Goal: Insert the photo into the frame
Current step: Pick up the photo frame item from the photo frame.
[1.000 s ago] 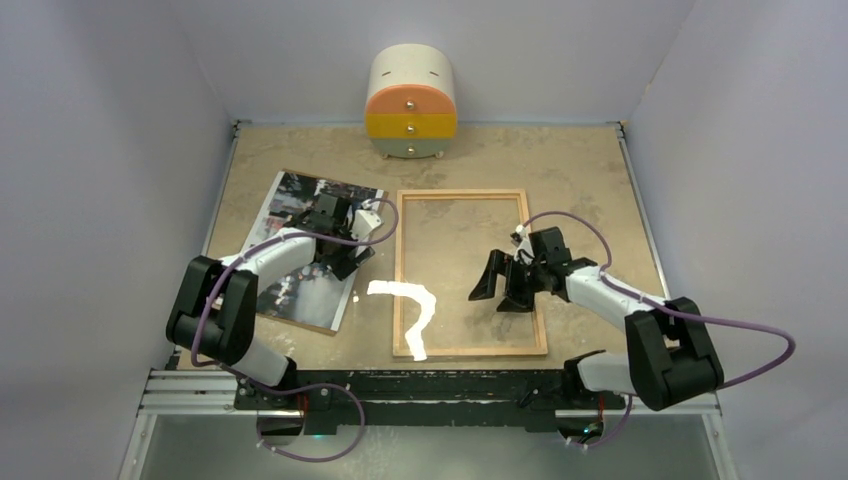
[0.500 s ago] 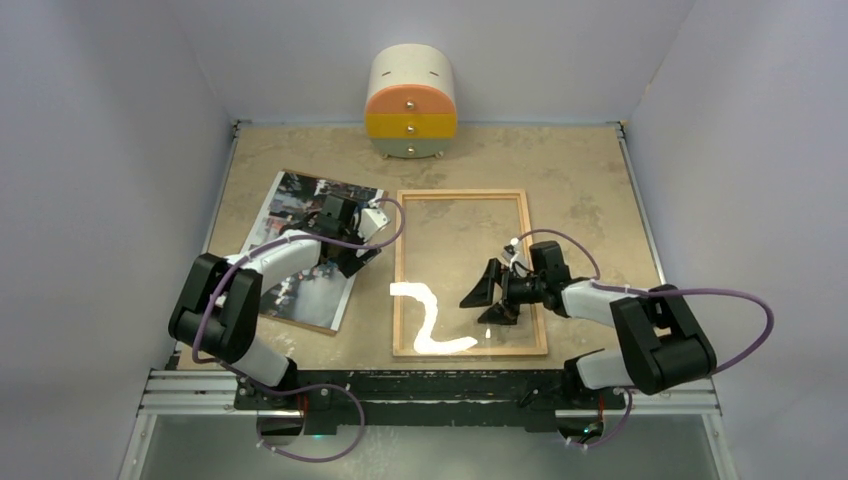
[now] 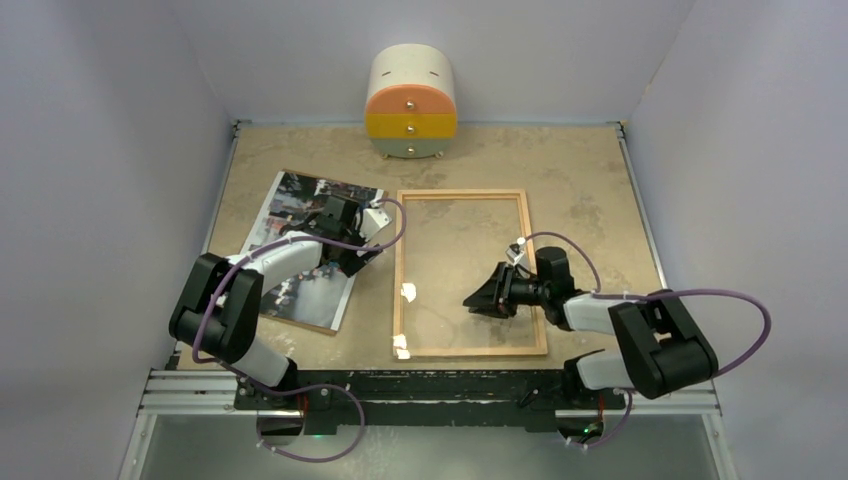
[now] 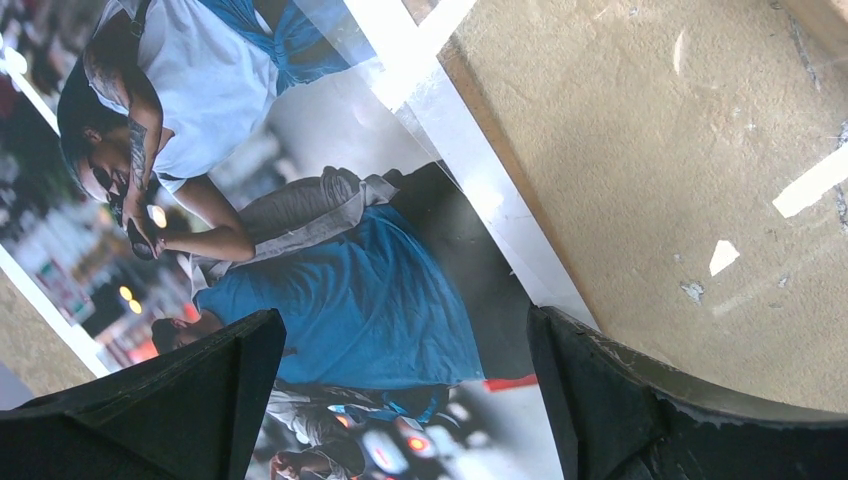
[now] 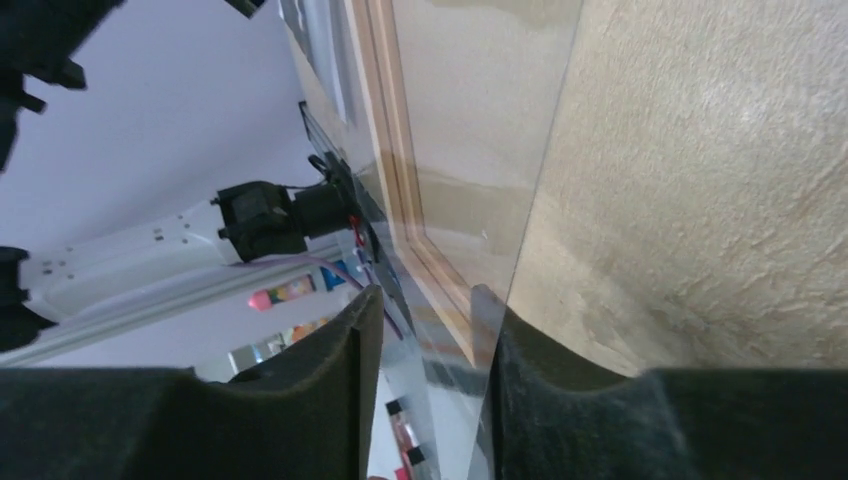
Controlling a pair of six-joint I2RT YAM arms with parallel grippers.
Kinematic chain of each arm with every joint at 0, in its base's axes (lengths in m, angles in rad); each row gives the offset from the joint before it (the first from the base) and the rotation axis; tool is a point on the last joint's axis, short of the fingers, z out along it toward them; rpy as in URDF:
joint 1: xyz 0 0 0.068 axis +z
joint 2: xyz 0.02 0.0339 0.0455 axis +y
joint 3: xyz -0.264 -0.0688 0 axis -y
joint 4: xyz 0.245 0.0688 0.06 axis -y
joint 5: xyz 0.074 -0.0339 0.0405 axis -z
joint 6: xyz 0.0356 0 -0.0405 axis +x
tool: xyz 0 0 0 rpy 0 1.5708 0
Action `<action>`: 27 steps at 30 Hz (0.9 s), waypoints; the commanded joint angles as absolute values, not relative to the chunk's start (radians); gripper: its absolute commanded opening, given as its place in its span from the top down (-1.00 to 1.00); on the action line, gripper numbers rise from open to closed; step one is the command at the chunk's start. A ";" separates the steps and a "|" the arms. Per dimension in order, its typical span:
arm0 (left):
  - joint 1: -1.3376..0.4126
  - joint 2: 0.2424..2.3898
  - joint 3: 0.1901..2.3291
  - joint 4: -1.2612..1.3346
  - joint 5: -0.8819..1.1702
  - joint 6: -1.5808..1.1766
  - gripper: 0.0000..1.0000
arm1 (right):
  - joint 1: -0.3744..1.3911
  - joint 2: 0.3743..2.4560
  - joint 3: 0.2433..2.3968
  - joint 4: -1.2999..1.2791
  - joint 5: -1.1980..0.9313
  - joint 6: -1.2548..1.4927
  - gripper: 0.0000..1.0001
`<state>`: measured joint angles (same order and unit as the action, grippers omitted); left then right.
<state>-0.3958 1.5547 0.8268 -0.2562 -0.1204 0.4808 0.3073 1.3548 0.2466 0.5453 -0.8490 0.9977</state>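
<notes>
The photo [image 3: 300,250], a glossy print of people in blue and white, lies flat left of the frame [image 3: 462,193], a thin light-wood rectangle. My left gripper [image 3: 345,250] hovers open over the photo's right part; the left wrist view shows the print [image 4: 350,290] between its wide-apart fingers [image 4: 402,330]. A clear pane [image 3: 450,250] lies inside the frame. My right gripper [image 3: 472,299] is low in the frame's lower right part. In the right wrist view its jaws [image 5: 430,300] are narrowed around the pane's edge [image 5: 470,130], with a gap still showing between them.
A round cream, orange and yellow drawer cabinet [image 3: 411,102] stands at the back of the table [image 3: 580,180]. Grey walls close in both sides. The left arm [image 5: 150,260] shows beyond the frame rail [image 5: 385,120] in the right wrist view.
My right gripper has turned toward the frame's lower part, and its jaws have narrowed a lot. The bright glare on the pane has shrunk. The left arm has barely moved.
</notes>
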 commanded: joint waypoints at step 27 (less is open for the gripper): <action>-0.427 1.634 1.091 -0.453 0.171 0.270 -1.00 | 0.284 0.968 0.572 -0.440 -0.277 0.665 1.00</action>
<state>-0.4061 1.6043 1.0336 -0.4404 0.0227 0.3489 0.2890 1.0039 0.5400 -0.3218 -0.3855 0.6731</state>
